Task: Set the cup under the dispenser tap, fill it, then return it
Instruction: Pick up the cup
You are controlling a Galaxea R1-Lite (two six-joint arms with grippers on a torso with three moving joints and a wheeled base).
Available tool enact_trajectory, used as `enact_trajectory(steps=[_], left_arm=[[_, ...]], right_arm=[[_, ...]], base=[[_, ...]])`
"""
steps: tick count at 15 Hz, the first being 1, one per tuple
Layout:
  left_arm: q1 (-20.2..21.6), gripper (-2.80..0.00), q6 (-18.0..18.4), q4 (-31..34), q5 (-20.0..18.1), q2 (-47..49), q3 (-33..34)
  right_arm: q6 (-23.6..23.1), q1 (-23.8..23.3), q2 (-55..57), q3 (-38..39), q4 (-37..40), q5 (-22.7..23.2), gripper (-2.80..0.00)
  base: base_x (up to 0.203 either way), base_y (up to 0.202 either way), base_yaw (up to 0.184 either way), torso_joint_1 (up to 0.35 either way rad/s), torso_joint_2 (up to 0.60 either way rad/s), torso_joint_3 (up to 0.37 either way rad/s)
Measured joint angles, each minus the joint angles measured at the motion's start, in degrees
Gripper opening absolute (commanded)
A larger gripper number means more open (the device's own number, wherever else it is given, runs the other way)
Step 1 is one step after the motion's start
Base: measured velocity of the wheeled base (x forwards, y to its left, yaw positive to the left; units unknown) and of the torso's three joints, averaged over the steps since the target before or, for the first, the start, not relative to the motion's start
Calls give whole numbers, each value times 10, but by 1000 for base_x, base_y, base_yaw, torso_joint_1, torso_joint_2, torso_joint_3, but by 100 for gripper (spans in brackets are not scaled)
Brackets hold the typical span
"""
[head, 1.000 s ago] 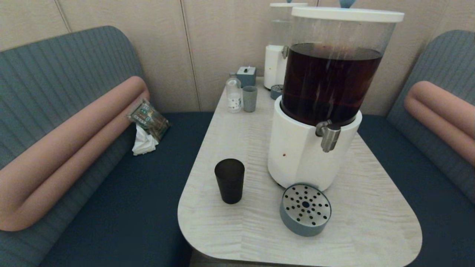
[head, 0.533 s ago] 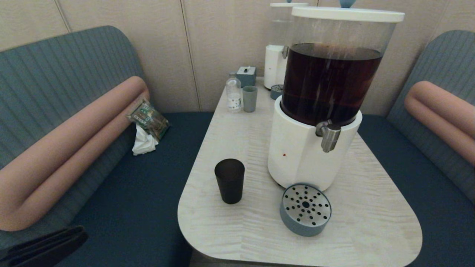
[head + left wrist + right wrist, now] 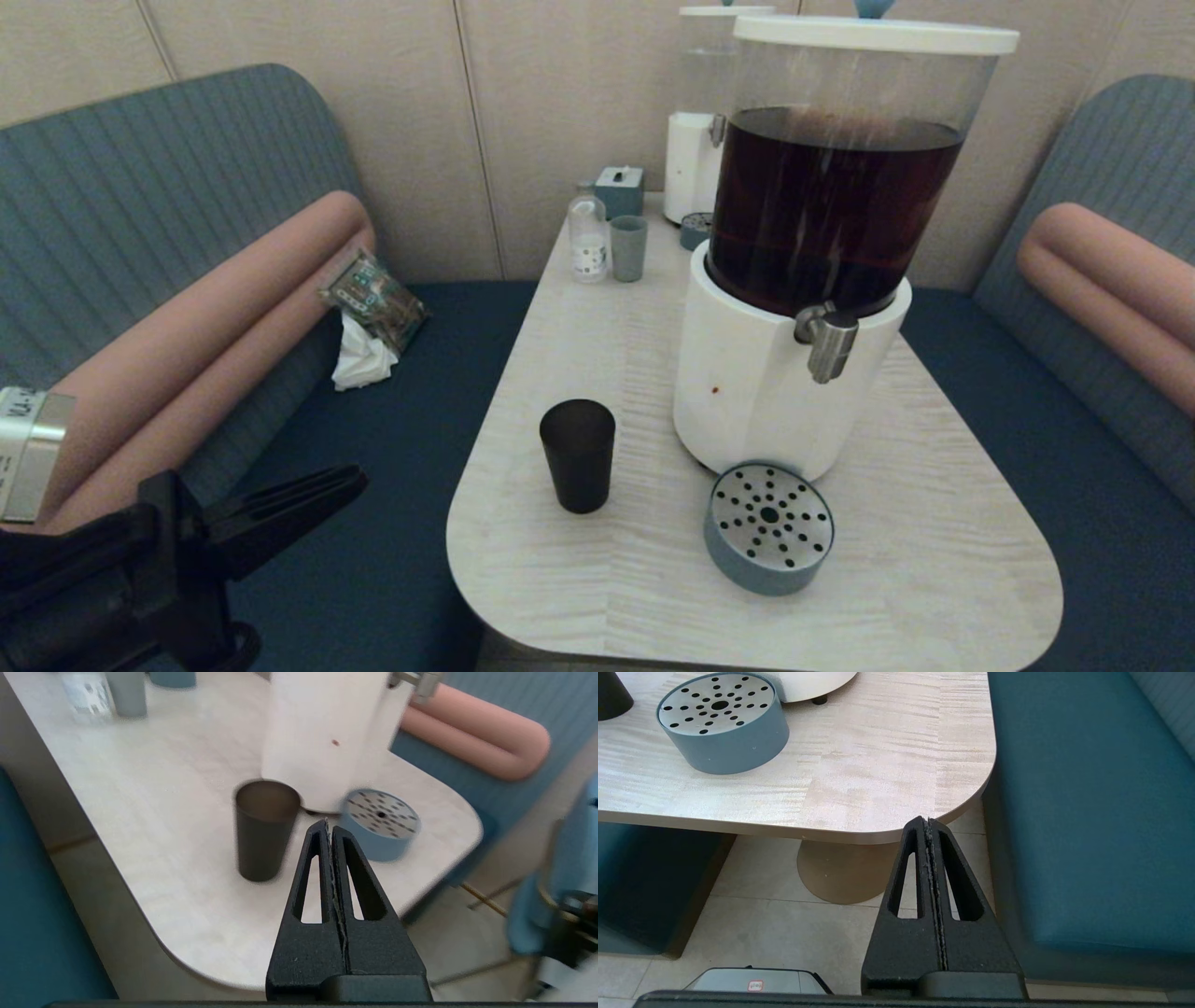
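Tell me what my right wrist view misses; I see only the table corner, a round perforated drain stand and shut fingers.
Observer: The cup stands upright on the table, toward the robot's left of the big dispenser, not under the dispenser tap.
Operator: Report the left arm.
Observer: The left gripper is off the table's left edge over the bench, apart from the cup and pointing toward it.
Operator: Give its fingers.
Observer: In the left wrist view they are pressed together, holding nothing.
Operator: Say what sits below the tap.
Observer: The drain stand; it sits in front of the dispenser's base, slightly to the tap's left in the head view.
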Motion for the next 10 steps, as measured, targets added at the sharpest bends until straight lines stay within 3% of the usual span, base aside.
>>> enact_trajectory(steps=[2,3,10], left_arm=[[9,-280,3,-104,0,64,22],[16,-280,5,-125,-1,84,28],[24,-280,15,-133,-9,135,32]], right_arm=[[0,0,0,0,0,0,-280],[0,0,0,0,0,0,-280],[0,0,0,0,0,0,-280]], base=[[0,0,0,0,0,0],[0,0,0,0,0,0],[0,0,0,0,0,0]])
